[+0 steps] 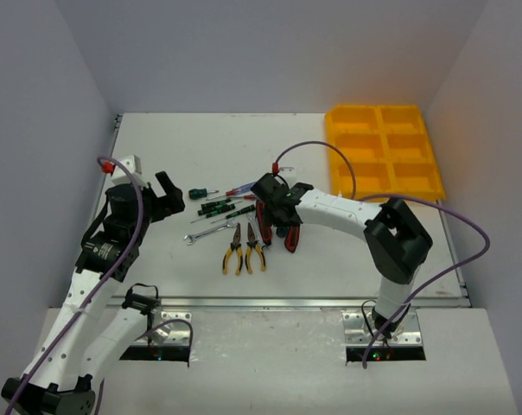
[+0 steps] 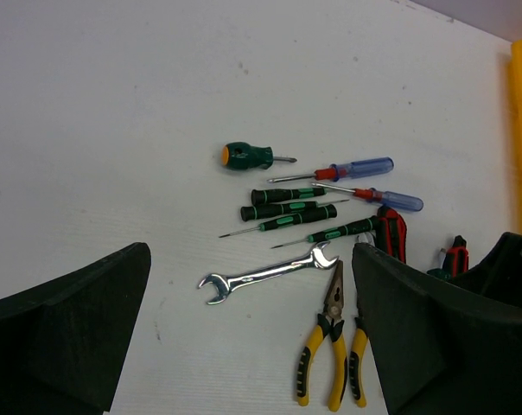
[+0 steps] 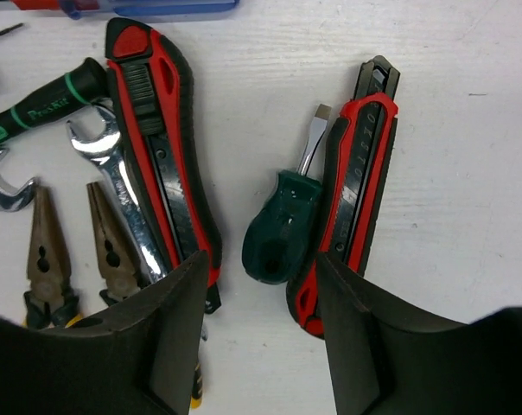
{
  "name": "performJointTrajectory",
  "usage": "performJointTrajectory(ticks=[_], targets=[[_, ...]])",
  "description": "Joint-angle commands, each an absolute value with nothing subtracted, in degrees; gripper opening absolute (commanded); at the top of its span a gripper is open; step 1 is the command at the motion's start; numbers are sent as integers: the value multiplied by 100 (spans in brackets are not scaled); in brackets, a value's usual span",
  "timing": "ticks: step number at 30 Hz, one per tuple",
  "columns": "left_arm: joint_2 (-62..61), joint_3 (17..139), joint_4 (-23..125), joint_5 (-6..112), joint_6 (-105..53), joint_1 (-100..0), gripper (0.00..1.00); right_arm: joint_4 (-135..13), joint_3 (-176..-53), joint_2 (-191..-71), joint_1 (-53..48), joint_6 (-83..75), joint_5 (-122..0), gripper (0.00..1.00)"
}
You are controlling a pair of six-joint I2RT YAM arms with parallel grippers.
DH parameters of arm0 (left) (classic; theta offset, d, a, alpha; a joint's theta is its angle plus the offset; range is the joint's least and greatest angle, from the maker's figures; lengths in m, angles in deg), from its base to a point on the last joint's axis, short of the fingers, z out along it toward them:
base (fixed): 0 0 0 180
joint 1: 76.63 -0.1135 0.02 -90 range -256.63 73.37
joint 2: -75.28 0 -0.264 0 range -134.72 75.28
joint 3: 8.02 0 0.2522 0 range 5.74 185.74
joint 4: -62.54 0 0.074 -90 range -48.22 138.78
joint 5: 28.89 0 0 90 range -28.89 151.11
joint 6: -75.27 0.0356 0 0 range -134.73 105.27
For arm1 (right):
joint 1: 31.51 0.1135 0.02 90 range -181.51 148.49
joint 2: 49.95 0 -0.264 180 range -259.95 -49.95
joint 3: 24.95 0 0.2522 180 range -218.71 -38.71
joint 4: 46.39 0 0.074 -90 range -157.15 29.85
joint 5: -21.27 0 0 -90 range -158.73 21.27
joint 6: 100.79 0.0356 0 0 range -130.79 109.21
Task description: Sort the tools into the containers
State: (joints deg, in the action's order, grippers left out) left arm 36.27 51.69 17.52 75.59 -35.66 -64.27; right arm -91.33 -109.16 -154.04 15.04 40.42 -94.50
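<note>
Green-, blue- and red-handled screwdrivers, two yellow-handled pliers, two red-and-black cutters and silver wrenches are lying flat, clustered mid-desk, while the six-compartment yellow tray is sitting in the far right corner.
</note>
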Motion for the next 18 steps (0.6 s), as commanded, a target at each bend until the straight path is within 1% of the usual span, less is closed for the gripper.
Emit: performJointTrajectory(ticks=[1, 8, 9, 11, 14, 16, 18], targets=[[3708, 5144, 2033, 7444, -3547, -6367, 100, -9026, -11120, -15742, 1434, 4392, -9765, 52], [3748, 5135, 2039, 7412, -3547, -6341, 100, -8940, -11117, -16099, 1432, 4586, -9698, 50], [3748, 5136, 2040, 7412, -3547, -6336, 100, -8915, -11093, -16134, 1437, 4608, -9701, 48], [3748, 5144, 2046, 7410, -3547, -6335, 100, -8819, -11056, -16173, 1435, 4616, -9679, 42], [3748, 5137, 2053, 7396, -3540, -6335, 100, -8739, -11056, -16239, 1428, 4609, -9680, 38], [3748, 5135, 2048, 7394, -3538, -6335, 100, -8748, -11061, -16245, 1428, 4608, -9727, 29], [3740, 5133, 2054, 7385, -3538, -6333, 100, -8748, -11052, -16211, 1428, 4602, -9770, 29]])
